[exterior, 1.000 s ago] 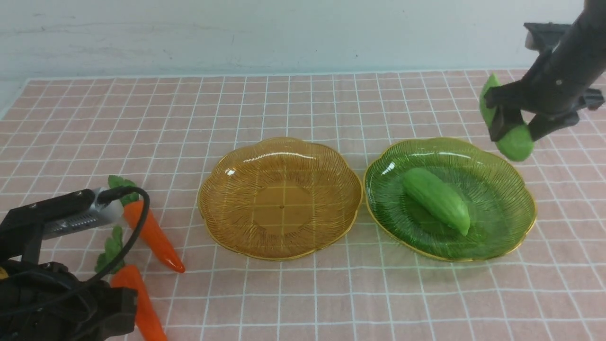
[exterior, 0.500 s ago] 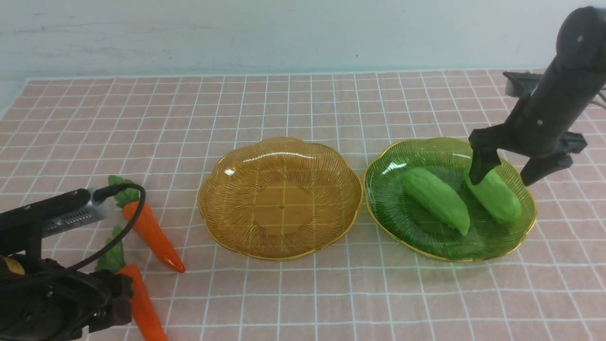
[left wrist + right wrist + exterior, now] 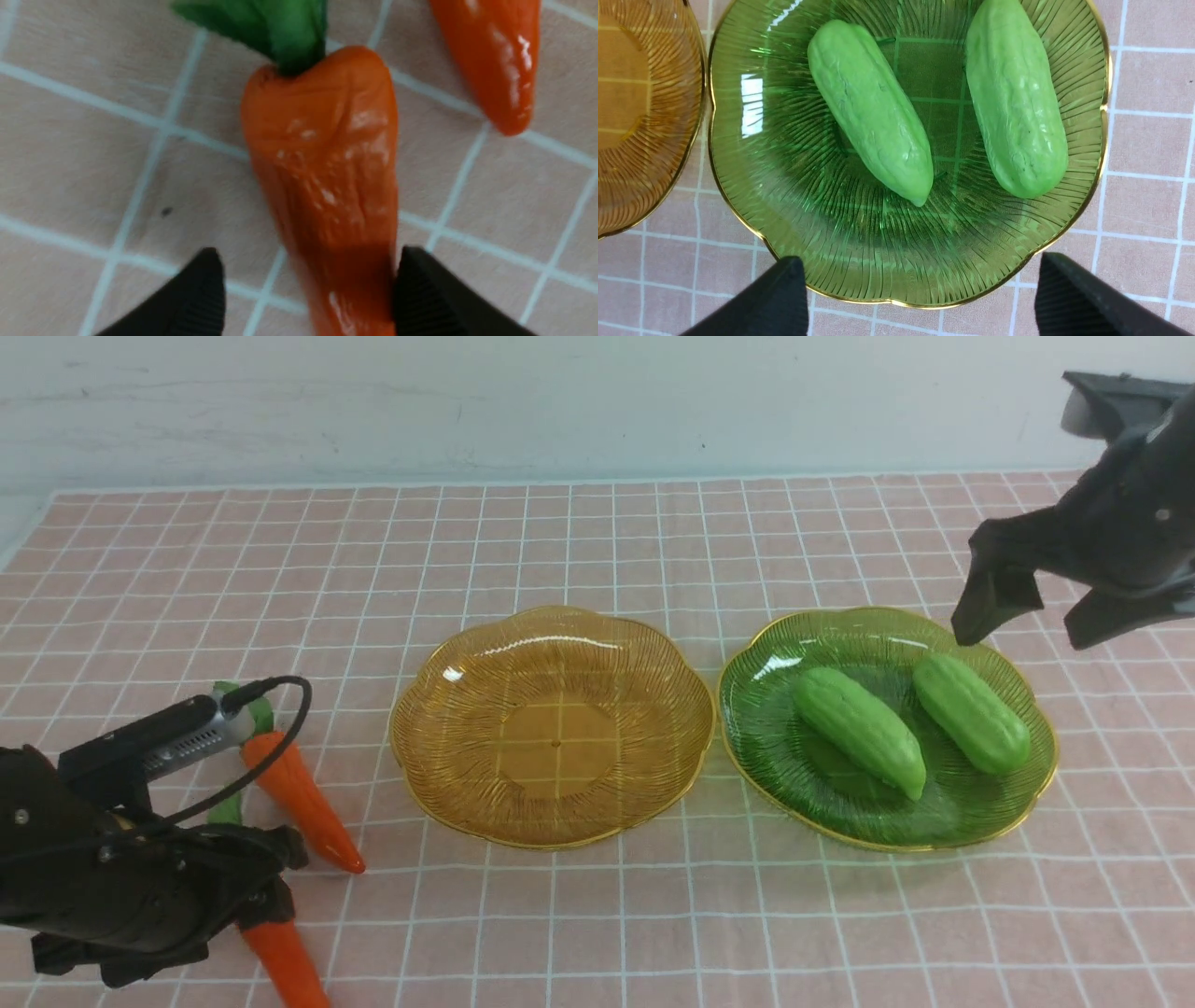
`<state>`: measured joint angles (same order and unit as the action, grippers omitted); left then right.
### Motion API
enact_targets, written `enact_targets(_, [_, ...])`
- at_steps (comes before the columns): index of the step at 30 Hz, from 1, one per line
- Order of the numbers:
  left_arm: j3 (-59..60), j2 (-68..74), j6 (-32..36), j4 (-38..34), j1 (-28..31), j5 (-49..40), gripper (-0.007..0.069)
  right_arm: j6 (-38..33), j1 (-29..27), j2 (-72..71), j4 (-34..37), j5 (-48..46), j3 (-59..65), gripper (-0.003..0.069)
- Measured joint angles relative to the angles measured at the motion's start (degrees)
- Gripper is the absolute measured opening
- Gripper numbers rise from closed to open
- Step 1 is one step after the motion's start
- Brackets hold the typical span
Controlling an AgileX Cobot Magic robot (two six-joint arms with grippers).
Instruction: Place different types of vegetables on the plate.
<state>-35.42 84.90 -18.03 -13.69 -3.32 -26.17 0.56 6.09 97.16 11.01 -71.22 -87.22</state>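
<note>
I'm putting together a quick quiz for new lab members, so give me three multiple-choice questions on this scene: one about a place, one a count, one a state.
1. How many carrots lie on the cloth? A one; B two; C three.
2. Where are the cucumbers? A on the cloth; B in a basket; C on the green plate.
3. The right end effector is: A open, holding nothing; B shut on a cucumber; C shut on a carrot.
Answers: 1 B, both carrots show on the robot's left; 2 C, the two lie side by side in it; 3 A, its jaws stand apart with nothing between them.
</note>
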Motion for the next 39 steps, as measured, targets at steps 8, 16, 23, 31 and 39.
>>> enact_targets(8, [-1.40,1.58,0.34,2.03,-0.05,1.05,0.0180,0.00,0.00,-0.06,-0.05,0.00,0.06,0.0531])
enact_targets(16, [-11.86,-1.37,4.65,1.03,-0.36,-11.94,0.0175,0.00,0.00,-1.99,-0.05,-0.06,0.08,0.0478])
enact_targets(23, [-26.16,3.37,11.88,-5.11,-7.05,-12.57,0.0176,0.10,0.00,-2.37,0.70,-0.06,0.08,0.0462])
enact_targets(31, [-40.01,17.91,12.01,-10.83,-11.23,-10.85,0.0249,0.00,0.00,-2.37,0.33,-0.06,0.08,0.0461])
enact_targets(39, [-47.17,22.50,11.47,-11.00,-6.98,-15.85,0.0507,0.00,0.00,-2.37,-0.06,-0.12,0.83,0.0460])
